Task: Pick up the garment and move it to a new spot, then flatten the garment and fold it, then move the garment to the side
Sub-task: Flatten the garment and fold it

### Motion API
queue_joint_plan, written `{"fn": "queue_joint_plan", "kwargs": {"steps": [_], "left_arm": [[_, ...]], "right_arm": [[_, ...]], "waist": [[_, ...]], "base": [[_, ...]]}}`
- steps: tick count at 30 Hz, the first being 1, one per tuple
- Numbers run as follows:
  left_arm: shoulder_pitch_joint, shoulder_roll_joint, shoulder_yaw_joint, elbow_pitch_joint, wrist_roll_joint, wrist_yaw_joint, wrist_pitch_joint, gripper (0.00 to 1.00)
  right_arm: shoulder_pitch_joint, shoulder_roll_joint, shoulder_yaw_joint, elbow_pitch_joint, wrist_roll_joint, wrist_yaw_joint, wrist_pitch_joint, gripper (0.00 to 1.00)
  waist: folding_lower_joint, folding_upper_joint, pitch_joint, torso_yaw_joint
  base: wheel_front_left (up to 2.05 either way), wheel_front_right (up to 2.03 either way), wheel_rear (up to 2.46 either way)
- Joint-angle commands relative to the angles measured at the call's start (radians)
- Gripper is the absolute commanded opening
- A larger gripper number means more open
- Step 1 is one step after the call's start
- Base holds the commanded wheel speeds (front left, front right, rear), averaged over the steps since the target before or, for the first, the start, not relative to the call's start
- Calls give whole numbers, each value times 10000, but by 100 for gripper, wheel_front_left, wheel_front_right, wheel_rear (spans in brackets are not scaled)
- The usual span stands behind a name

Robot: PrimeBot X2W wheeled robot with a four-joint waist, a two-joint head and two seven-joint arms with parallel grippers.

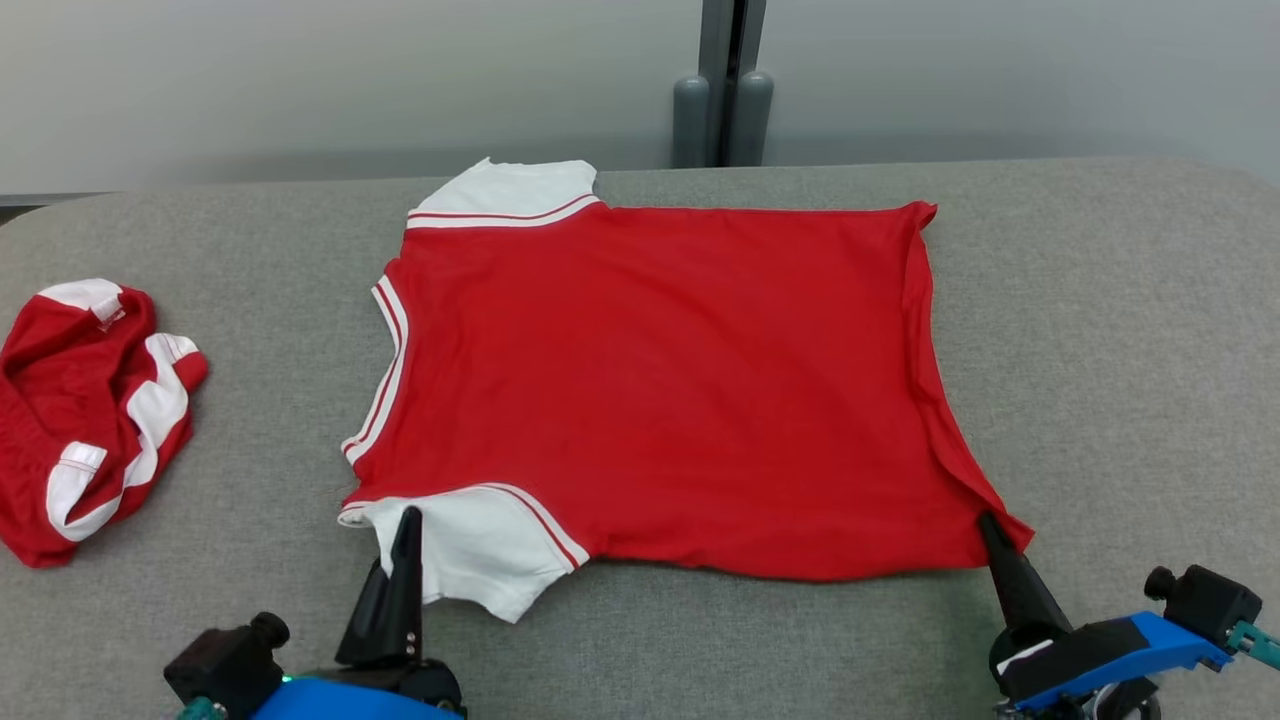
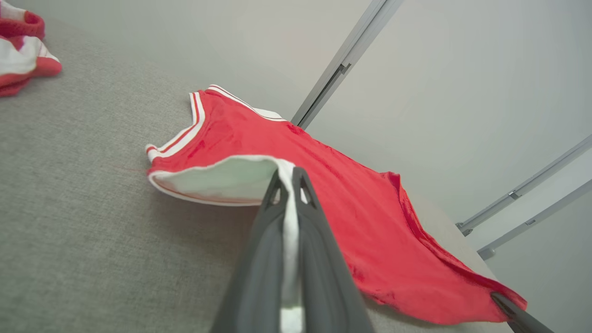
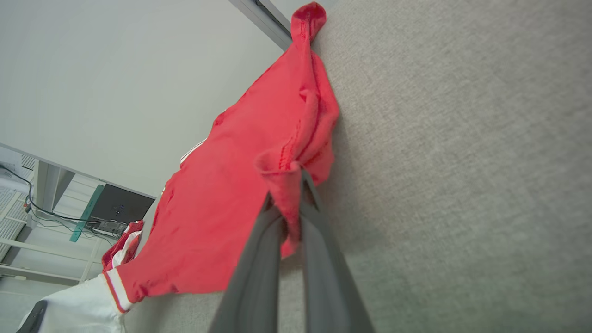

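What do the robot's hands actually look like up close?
The left gripper and right gripper each have two long dark fingers tapering to a narrow tip. Behind each sits a bright blue casing with a black knobbed block on its outer side.

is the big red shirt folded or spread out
Spread out: the red shirt is open over the grey surface, its near edge lifted, both white sleeves showing. Left gripper pinches the near sleeve, right gripper a hem corner.

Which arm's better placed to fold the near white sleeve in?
Left, probably: the left gripper is shut on that sleeve; the right gripper pinches the red hem corner, across the shirt.
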Motion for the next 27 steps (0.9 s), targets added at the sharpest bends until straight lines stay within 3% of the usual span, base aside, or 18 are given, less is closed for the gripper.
{"fn": "queue_joint_plan", "kwargs": {"steps": [1, 12, 27], "left_arm": [[-335, 148, 121, 59, -89, -61, 24, 0], [-2282, 750, -145, 1242, -178, -204, 249, 0], [-5459, 1346, -1022, 4300, -497, -254, 101, 0]], "right_arm": [[-229, 71, -158, -83, -43, 5, 100, 0], [-1468, 638, -843, 237, -323, 5, 1066, 0], [-4154, 940, -959, 2224, -1149, 5, 1183, 3]], "waist": [[0, 1, 31, -28], [0, 1, 457, -259], [0, 1, 1251, -375]], "base": [[0, 0, 0], [0, 0, 0], [0, 0, 0]]}}
